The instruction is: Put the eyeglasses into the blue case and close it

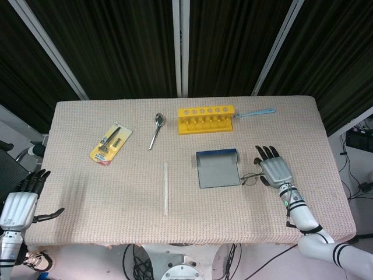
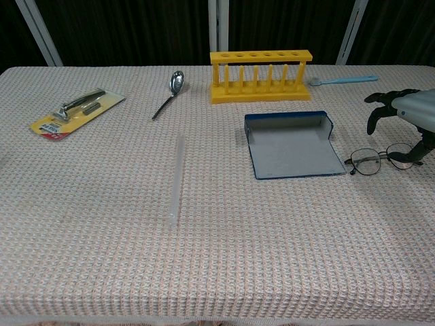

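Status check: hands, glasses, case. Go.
Right hand over the eyeglasses, thumb at the frame, no grip confirmed. Left hand open, off the table edge. Eyeglasses on the cloth beside the blue case, which lies open. Path clear.

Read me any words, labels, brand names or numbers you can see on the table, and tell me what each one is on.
None can be read.
The yellow and red card under the packaged tool may carry print, but it is too small and blurred to make out.
The blue case, eyeglasses, yellow rack and spoon show no text.
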Tool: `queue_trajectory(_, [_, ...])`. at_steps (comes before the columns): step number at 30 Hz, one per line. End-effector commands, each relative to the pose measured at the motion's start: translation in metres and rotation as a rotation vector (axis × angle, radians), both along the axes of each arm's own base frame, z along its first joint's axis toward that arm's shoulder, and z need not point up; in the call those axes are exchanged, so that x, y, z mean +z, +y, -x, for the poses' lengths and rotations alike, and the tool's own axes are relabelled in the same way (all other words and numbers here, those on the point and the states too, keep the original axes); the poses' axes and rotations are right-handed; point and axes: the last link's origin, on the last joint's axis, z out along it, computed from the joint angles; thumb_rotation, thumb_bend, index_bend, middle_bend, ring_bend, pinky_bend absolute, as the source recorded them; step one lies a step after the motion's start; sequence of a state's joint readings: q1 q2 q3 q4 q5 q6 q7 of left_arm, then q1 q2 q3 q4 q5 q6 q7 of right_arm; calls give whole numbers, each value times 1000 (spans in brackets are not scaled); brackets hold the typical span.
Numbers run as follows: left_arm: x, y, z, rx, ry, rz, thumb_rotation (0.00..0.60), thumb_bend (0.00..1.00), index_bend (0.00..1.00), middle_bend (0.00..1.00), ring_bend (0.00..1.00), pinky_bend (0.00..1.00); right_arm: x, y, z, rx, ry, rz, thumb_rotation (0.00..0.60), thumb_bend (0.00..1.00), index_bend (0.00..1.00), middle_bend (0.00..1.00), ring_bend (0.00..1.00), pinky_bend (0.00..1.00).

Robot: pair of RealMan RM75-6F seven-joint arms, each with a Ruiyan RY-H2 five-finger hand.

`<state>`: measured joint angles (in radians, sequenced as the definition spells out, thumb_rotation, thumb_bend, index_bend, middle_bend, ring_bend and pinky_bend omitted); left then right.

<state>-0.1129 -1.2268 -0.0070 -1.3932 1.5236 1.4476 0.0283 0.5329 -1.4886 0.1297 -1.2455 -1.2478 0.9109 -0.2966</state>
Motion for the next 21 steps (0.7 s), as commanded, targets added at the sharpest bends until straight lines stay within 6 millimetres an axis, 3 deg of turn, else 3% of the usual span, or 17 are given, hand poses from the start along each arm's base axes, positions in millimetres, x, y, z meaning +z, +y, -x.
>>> queue_trajectory(1, [0,0,0,-1,0,-3,344,83,25,68,81,205,-2,-1,0,-12,-12,-9,600,242,377,0,0,0])
queue_trajectory(8, [1,1,0,0,2,-4,351,82,25,68,81,206,-7,-1,1,-23,-19,-22,600,320,453,0,0,0])
queue_trajectory(13, [0,1,1,4,2,-2,352,83,25,68,81,206,-10,0,2,-28,-11,-35,600,451,518,0,0,0])
queue_trajectory(21, [0,2,2,10,2,-1,351,83,25,68,81,206,-10,-1,1,-24,-28,-23,600,461,520,0,0,0])
